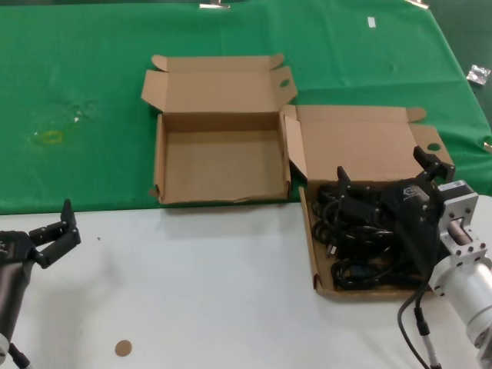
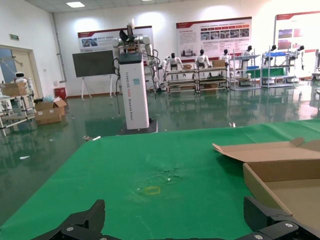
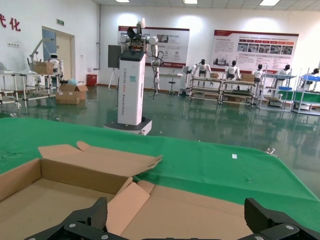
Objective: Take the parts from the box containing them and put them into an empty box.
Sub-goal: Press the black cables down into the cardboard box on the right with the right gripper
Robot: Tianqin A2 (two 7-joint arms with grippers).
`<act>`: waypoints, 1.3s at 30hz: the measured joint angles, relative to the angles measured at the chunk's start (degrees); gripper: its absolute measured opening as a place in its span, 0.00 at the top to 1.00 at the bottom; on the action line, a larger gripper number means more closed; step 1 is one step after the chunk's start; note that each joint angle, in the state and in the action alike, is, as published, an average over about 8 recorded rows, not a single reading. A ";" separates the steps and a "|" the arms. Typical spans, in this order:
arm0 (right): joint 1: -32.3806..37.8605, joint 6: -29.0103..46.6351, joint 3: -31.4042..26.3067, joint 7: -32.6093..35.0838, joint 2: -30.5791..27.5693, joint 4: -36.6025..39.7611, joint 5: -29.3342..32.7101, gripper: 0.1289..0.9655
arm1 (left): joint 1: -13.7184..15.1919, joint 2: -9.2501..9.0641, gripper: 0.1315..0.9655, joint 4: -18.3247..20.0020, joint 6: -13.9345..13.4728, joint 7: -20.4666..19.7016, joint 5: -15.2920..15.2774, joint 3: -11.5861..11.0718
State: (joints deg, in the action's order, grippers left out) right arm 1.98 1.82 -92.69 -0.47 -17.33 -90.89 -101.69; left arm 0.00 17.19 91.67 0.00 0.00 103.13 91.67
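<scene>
The empty box (image 1: 219, 165) lies open on the green cloth, lid folded back; its near corner also shows in the left wrist view (image 2: 285, 175). To its right the box containing the parts (image 1: 310, 246) holds a tangle of black power cords (image 1: 355, 247). My right gripper (image 1: 387, 173) hovers open over the back of that box, above the cords, nothing between its fingers. In the right wrist view the right gripper (image 3: 177, 220) faces the raised lid (image 3: 200, 210); the cords are hidden there. My left gripper (image 1: 71, 225) waits open at the table's near left, also open in its own view (image 2: 175, 220).
Both boxes sit where the green cloth (image 1: 92, 92) meets the white table (image 1: 192, 292). A small brown disc (image 1: 123, 348) lies near the front edge. A yellow mark (image 1: 52, 137) shows on the cloth at left. My own black cable (image 1: 415, 323) hangs by the right arm.
</scene>
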 joint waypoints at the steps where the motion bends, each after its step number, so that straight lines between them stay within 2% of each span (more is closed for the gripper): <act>1: 0.00 0.00 0.00 0.00 0.00 0.00 0.00 0.00 | 0.00 0.00 0.00 0.00 0.00 0.00 0.00 0.00; 36: 0.00 0.00 0.00 0.00 0.00 0.00 0.00 0.00 | 0.00 0.00 0.01 0.00 0.00 0.00 0.00 0.00; 39: 0.00 0.00 0.00 0.00 0.00 0.00 0.00 0.00 | 0.00 0.00 0.04 0.00 0.00 0.00 0.00 0.00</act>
State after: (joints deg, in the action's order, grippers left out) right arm 1.98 1.82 -92.69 -0.47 -17.33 -90.89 -101.69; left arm 0.00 17.19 91.67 0.00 0.00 103.13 91.67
